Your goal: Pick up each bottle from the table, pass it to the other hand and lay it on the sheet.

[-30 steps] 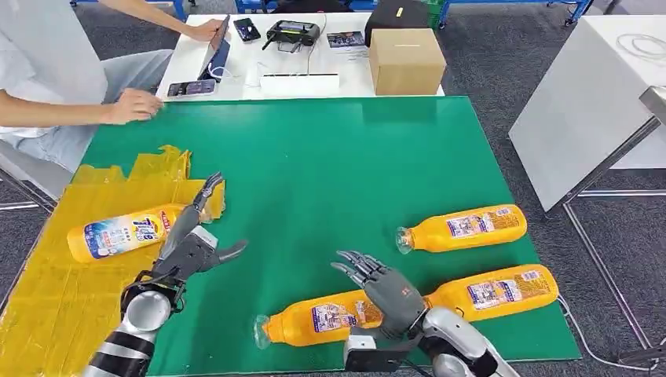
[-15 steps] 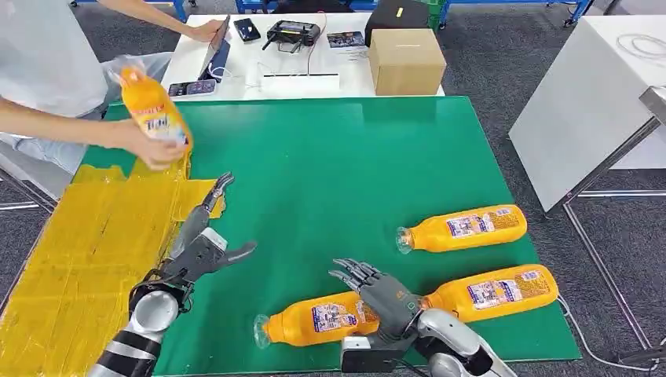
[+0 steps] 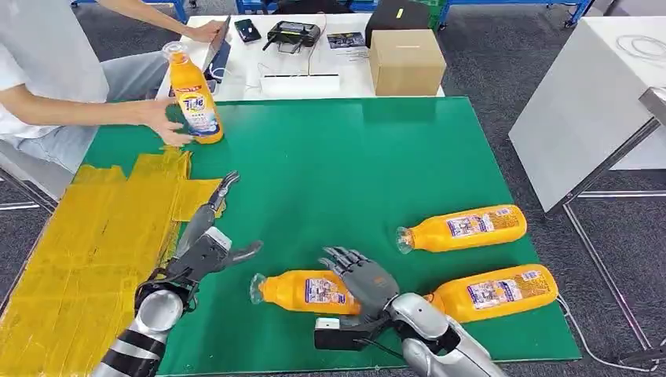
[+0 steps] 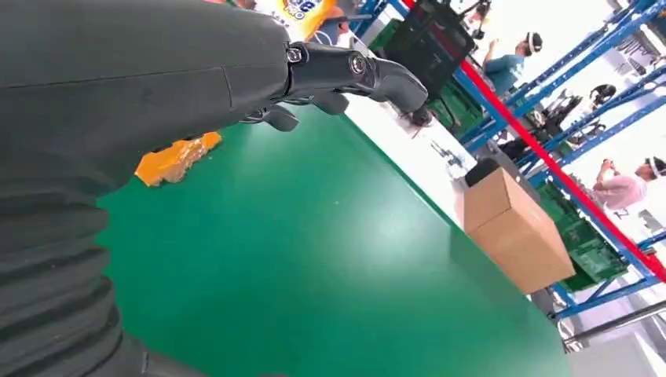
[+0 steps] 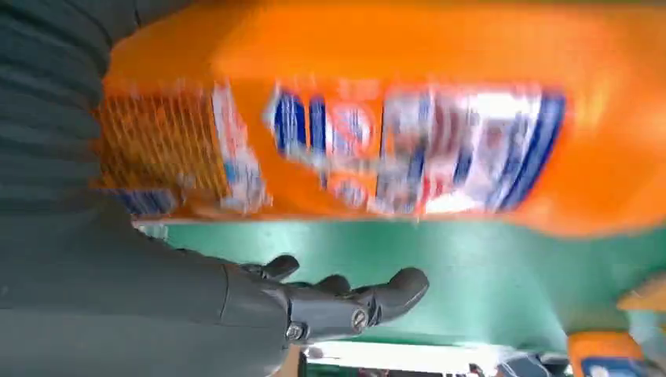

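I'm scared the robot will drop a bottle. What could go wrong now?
The right hand lies over the nearest bottle, fingers still spread; being round and on its side, the bottle might roll away. The left hand waits open, off to the side, so the pass could miss. A person's hand holds another bottle near the sheet and might get bumped.

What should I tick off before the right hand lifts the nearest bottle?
1. Right hand around the nearest bottle: not yet; it lies over the bottle, fingers spread.
2. Left hand free to receive: ok, fingers apart, holding nothing.
3. Yellow sheet has room: ok.
4. Other lying bottles apart from the lift: ok.
5. Person's hand away from the handover: ok, it holds an upright bottle at the far edge.
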Robot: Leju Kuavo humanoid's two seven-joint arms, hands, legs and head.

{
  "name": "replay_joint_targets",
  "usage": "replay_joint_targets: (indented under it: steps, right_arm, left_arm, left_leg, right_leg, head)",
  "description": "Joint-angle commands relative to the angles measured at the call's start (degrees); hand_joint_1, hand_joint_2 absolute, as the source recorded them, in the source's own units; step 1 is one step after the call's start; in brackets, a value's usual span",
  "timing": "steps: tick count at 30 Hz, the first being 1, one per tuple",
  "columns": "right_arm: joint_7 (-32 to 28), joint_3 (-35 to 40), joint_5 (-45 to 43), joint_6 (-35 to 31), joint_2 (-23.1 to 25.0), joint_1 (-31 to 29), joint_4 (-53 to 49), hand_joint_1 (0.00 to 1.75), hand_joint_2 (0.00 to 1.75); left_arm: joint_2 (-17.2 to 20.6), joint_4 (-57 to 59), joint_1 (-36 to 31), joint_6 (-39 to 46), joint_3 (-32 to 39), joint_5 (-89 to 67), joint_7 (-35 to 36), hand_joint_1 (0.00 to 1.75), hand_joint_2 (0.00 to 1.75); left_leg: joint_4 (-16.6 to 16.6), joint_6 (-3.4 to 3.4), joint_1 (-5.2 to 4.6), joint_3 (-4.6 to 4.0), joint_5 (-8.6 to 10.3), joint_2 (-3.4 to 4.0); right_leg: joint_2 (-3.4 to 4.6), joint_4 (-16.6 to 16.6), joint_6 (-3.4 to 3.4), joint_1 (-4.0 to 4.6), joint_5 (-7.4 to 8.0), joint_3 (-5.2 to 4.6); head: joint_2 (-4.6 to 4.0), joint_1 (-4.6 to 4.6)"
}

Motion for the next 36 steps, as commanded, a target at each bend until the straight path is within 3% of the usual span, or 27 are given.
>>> replay_joint_targets:
  steps: [1,23,36]
  right_arm:
    - [0.4,2.8,0.0,0.3,0.9,-2.5,8.3,0.00,1.75]
    - [6.4,0.4,5.0,-0.1,1.3,-3.0,12.5,0.00,1.75]
    - [7.5,-2.7,7.7,-2.9,-1.0,-0.8,1.2,0.00,1.75]
  left_arm:
    - [0.4,1.4,-1.4,0.1,-1.3,0.5,0.4,0.00,1.75]
    - [0.5,0.3,-0.1,-0.1,-0.7,1.5,0.6,0.00,1.75]
    - [0.5,-2.7,2.9,0.4,1.4,1.5,0.9,0.00,1.75]
  left_leg:
    - [-0.1,-0.03,0.08,0.19,-0.05,0.00]
    - [-0.1,-0.04,0.09,0.49,0.02,-0.09]
    - [0.0,-0.02,0.00,0.45,-0.03,-0.03]
  right_leg:
    - [0.02,-0.1,-0.06,0.08,-0.01,0.23]
    - [-0.06,-0.2,-0.09,0.10,0.04,0.54]
    - [-0.01,-0.1,-0.03,0.00,-0.02,0.46]
  head:
    - [0.00,-0.02]
    - [0.00,0.00]
    - [0.00,-0.02]
